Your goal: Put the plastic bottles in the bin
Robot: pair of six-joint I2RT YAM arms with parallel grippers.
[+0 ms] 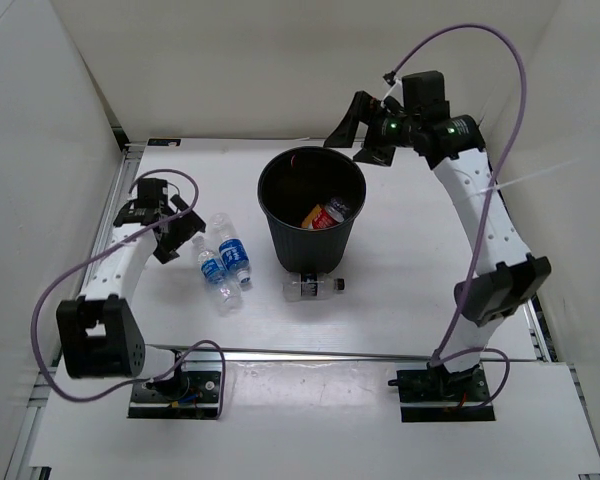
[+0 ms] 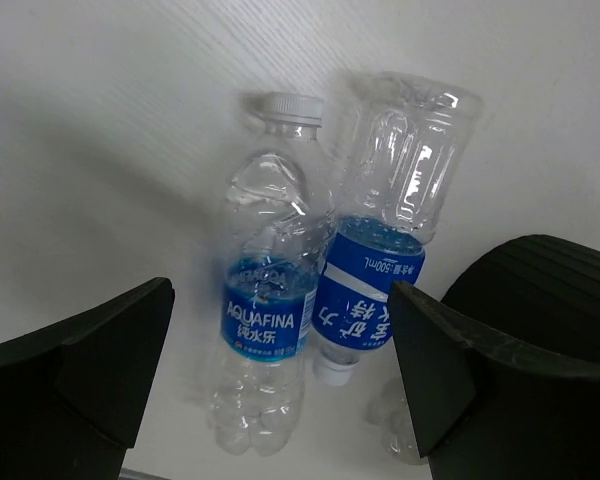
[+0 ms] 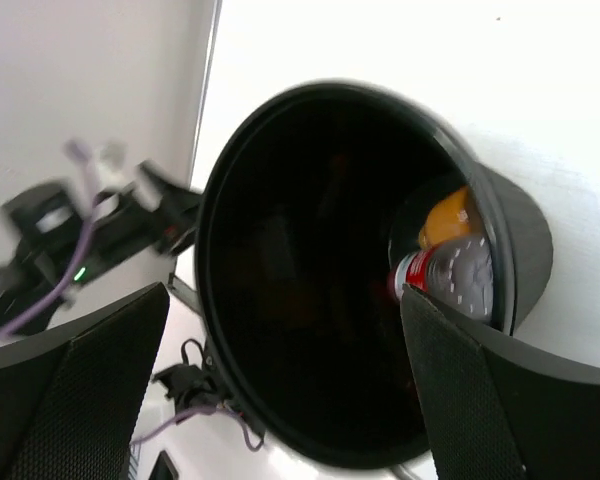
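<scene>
Left gripper point(image 2: 280, 300) stands open; clear bottle point(image 2: 267, 240) directly between its jaws judged light, crushable, slippery; grip across the labelled middle.

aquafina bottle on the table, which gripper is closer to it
Left. The left gripper hangs open right by the Aquafina bottle, framed in its wrist view. The right gripper is across the table, above the far rim of the bin.

Five bottles point(image 1: 236, 255), one bin point(image 1: 290, 240), two arms point(image 1: 480, 215)
</scene>
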